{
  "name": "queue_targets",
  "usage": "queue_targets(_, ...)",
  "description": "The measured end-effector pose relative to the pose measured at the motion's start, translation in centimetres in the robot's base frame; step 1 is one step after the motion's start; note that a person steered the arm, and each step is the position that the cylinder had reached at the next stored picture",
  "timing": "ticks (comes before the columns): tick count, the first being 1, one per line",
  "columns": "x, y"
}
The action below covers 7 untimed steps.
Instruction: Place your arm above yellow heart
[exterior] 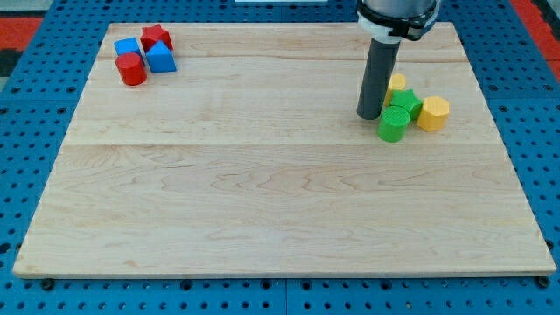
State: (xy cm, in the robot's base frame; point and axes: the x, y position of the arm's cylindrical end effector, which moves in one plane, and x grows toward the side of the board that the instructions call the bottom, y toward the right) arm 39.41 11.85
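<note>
The yellow heart [396, 85] lies at the view's upper right, mostly hidden behind my rod. My tip [368, 116] rests on the board just left of it, touching or nearly touching the green cylinder [392, 125]. A green star [406, 102] sits between the heart and a yellow hexagon [433, 114].
At the view's upper left stands a cluster: a red star [156, 37], a blue cube [127, 47], a blue triangular block [160, 59] and a red cylinder [132, 69]. The wooden board [262, 192] lies on a blue perforated table.
</note>
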Motion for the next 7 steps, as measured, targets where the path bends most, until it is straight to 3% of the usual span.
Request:
queue_targets(3, -0.4, -2.3)
queue_targets(4, -2.4, -6.3)
queue_targets(6, -9.8, -8.6)
queue_targets(7, -8.9, -6.5)
